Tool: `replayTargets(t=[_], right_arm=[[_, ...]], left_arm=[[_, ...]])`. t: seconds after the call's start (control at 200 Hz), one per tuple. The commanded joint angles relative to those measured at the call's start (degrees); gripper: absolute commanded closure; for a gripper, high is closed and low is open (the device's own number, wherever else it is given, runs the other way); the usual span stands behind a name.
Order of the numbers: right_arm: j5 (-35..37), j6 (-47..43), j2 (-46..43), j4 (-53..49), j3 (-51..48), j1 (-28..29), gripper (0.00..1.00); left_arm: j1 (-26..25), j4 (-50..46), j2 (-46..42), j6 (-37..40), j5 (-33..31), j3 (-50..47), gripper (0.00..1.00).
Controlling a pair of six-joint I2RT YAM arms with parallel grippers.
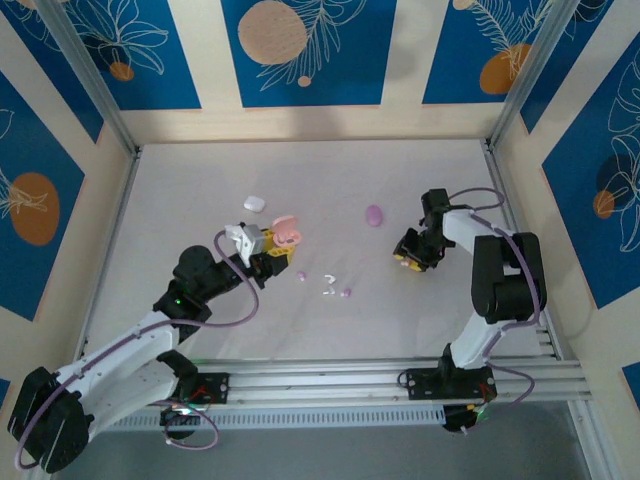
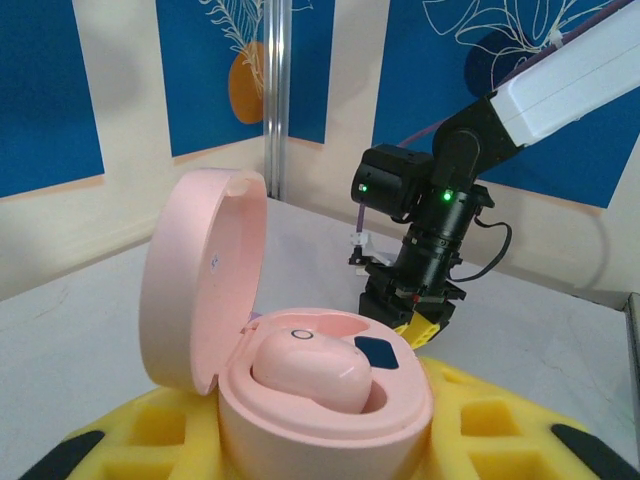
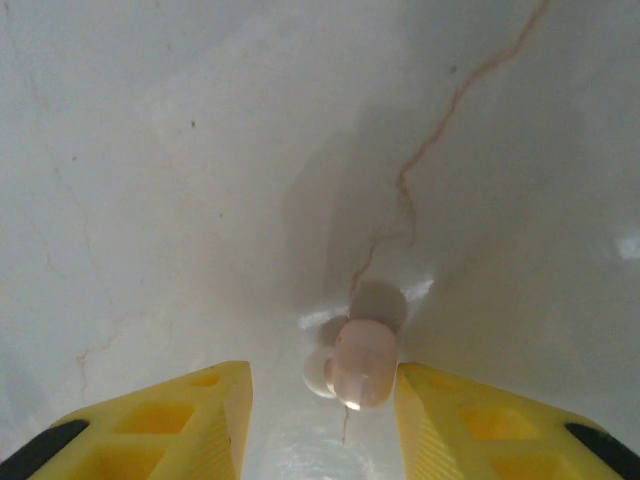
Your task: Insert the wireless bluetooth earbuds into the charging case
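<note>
- Clamping my left claw (image 1: 272, 243) on the pink charging case (image 2: 300, 440), I am holding it upright between my yellow fingers (image 2: 150, 430), with its lid (image 2: 200, 280) standing open on the left in the wrist view.
- One seated pink earbud (image 2: 310, 370) is resting in a socket of the case. The socket beside it is lying bare and showing a dark patch.
- I am holding my right claw (image 3: 322, 390) low over the worktop (image 3: 150, 150), with its jaws standing apart.
- A second pink earbud (image 3: 362, 362) is sitting down at the worktop between those jaws. It is lying close against the right-hand jaw in the wrist view and leaving a clear gap on the other side. I cannot tell whether it is touching that jaw.
- Four small earbuds (image 1: 328, 280), white and purple, are lying scattered on the worktop between my two claws, nearer my left one.
- A white case (image 1: 254, 203) is resting just beyond my left claw.
- A purple case (image 1: 374, 215) is resting farther back, between the pink charging case and my right claw and well apart from both.
</note>
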Motion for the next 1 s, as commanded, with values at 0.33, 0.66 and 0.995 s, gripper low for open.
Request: replayTargets(t=[0.33, 0.66, 0.995], right_arm=[[-0.12, -4.79, 4.02, -0.54, 4.53, -0.21, 0.62], [-0.52, -7.08, 5.19, -2.02, 5.26, 1.89, 0.7], [2.17, -8.0, 5.41, -3.92, 5.2, 3.09, 0.7]], left_arm=[[-0.51, -0.56, -1.35, 1.63, -0.3, 0.61, 0.7], [-0.53, -0.62, -1.39, 1.63, -0.34, 0.74, 0.7], [-0.5, -0.84, -1.35, 1.71, -0.21, 1.04, 0.71]])
